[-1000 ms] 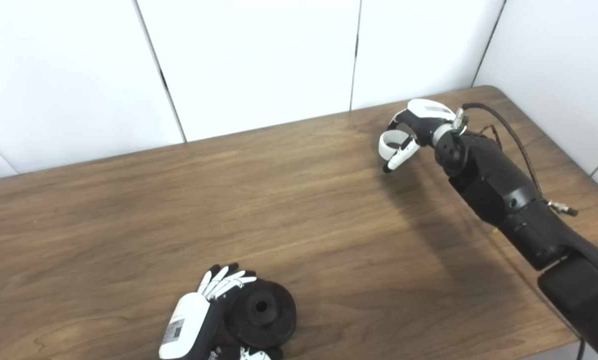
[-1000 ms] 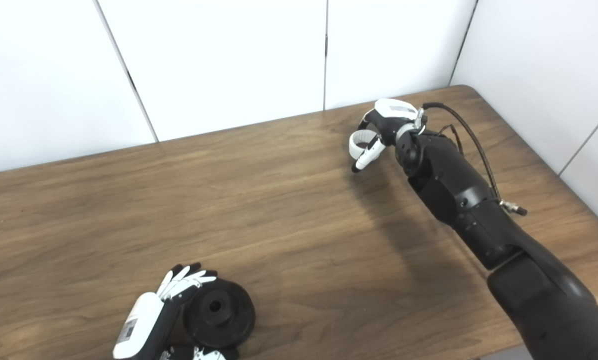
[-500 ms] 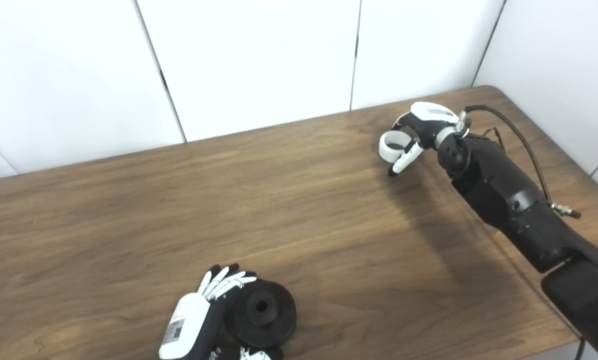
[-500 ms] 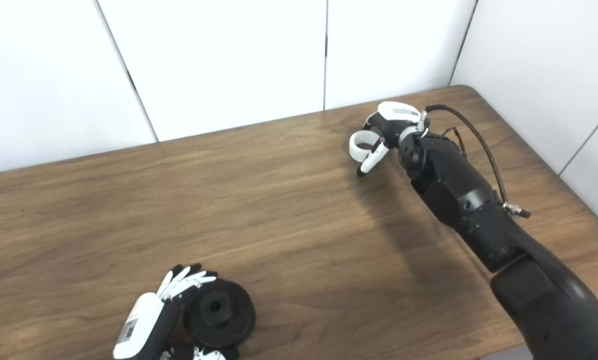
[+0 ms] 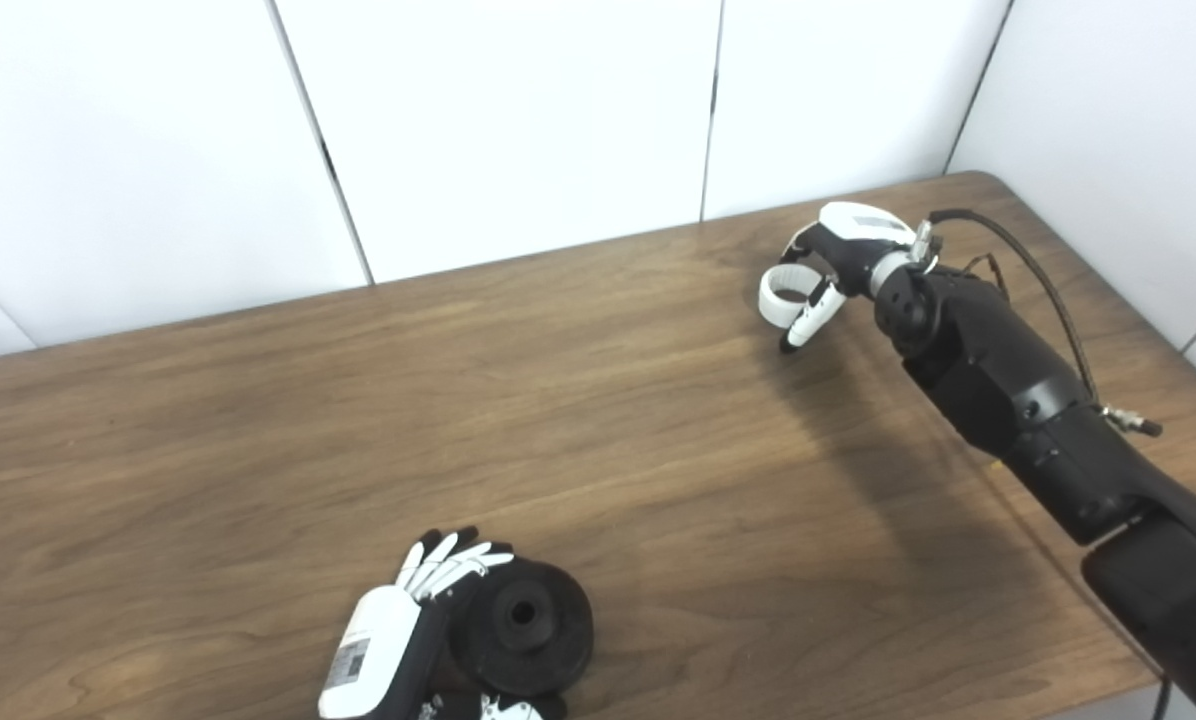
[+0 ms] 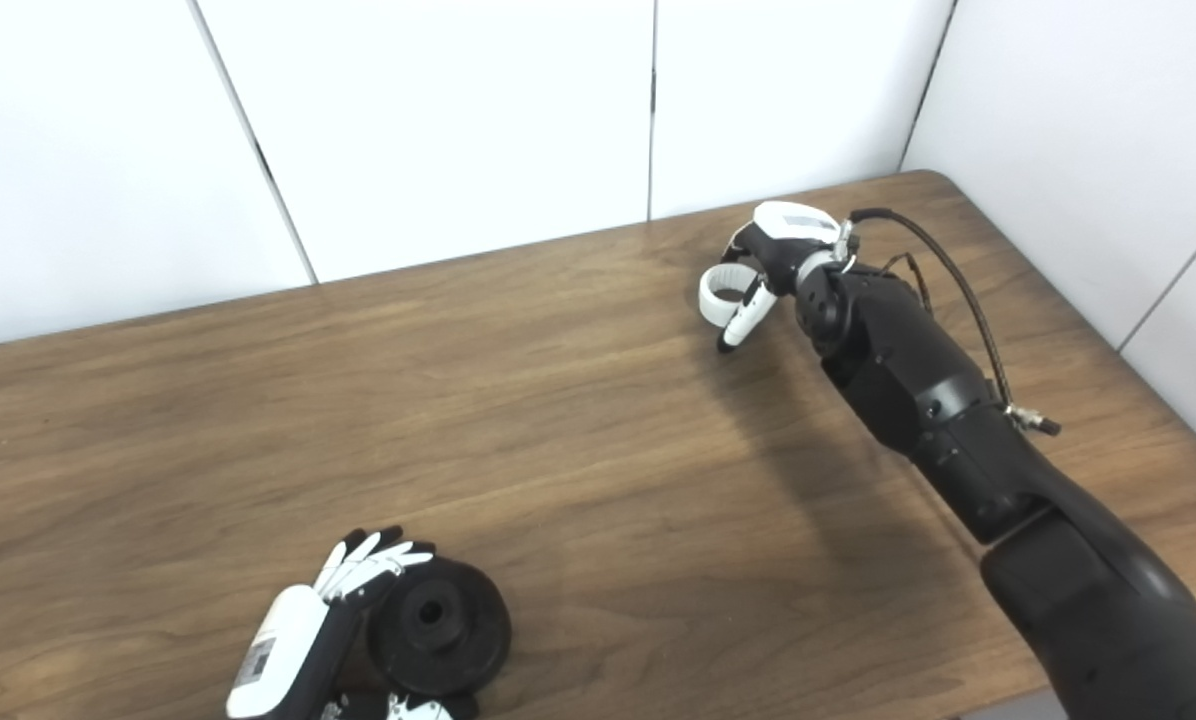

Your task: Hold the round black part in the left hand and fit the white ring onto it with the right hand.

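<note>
The left hand grips a round black part with a center hole. The right hand holds a plain white ring at the far side of the table.

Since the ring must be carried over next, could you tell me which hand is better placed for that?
The right hand: it already grips the white ring, while the left hand is holding the round black part.

Our arms are glossy black; each robot hand, left and right, has white shells, and a black cable loops along the right forearm.
</note>
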Robot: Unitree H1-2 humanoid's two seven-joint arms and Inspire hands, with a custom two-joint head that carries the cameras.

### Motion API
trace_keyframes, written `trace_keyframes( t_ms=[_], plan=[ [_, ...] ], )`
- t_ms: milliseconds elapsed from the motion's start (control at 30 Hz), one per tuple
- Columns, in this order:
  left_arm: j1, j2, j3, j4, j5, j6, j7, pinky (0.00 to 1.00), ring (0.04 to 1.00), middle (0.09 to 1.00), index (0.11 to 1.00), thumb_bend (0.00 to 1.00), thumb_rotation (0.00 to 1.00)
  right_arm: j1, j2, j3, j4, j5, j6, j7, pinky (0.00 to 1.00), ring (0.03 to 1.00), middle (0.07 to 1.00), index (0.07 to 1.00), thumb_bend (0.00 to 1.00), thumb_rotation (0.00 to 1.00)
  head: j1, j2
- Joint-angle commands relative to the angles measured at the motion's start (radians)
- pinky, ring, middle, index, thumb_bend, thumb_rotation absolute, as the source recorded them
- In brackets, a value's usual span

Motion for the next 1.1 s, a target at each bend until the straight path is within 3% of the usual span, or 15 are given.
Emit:
trace_keyframes(
  t_ms=[0, 33, 167, 467, 767, 933, 1067],
  plan=[
    [0.045, 0.016, -0.008, 0.032, 0.018, 0.032, -0.025, 1.00, 0.939, 0.838, 0.488, 0.52, 0.06, -0.049, -0.021, -0.022, -0.023, 0.000, -0.012, -0.039, 1.00, 0.922, 0.836, 0.637, 0.80, 0.13, -0.001, 0.000],
    [0.045, 0.016, -0.008, 0.032, 0.018, 0.032, -0.025, 1.00, 0.940, 0.838, 0.488, 0.52, 0.06, -0.049, -0.020, -0.024, -0.023, 0.002, -0.012, -0.041, 1.00, 0.922, 0.829, 0.577, 0.70, 0.13, 0.000, 0.000],
    [0.044, 0.017, -0.009, 0.035, 0.018, 0.028, -0.023, 1.00, 0.939, 0.836, 0.489, 0.52, 0.06, -0.047, -0.016, -0.032, -0.019, 0.016, -0.014, -0.051, 1.00, 0.917, 0.815, 0.497, 0.54, 0.14, 0.002, -0.001],
    [0.042, 0.015, -0.008, 0.039, 0.017, 0.029, -0.021, 1.00, 0.937, 0.837, 0.488, 0.52, 0.06, -0.039, -0.024, -0.029, -0.021, 0.018, -0.020, -0.055, 1.00, 0.915, 0.804, 0.489, 0.52, 0.14, 0.005, -0.003],
    [0.035, 0.011, -0.010, 0.042, 0.022, 0.030, -0.020, 1.00, 0.939, 0.837, 0.488, 0.52, 0.06, -0.028, -0.042, -0.024, -0.031, 0.022, -0.069, -0.060, 1.00, 0.907, 0.802, 0.489, 0.52, 0.14, 0.017, -0.001],
    [0.039, 0.002, -0.013, 0.031, 0.031, 0.043, -0.023, 1.00, 0.936, 0.833, 0.488, 0.52, 0.06, -0.002, -0.076, -0.015, -0.139, 0.020, -0.123, -0.042, 1.00, 0.885, 0.798, 0.487, 0.52, 0.13, 0.041, 0.013],
    [0.041, -0.004, -0.017, 0.021, 0.042, 0.057, -0.031, 1.00, 0.937, 0.836, 0.489, 0.52, 0.06, 0.041, -0.097, -0.018, -0.306, 0.020, -0.147, -0.017, 1.00, 0.876, 0.786, 0.486, 0.52, 0.13, 0.067, 0.028]
  ],
)
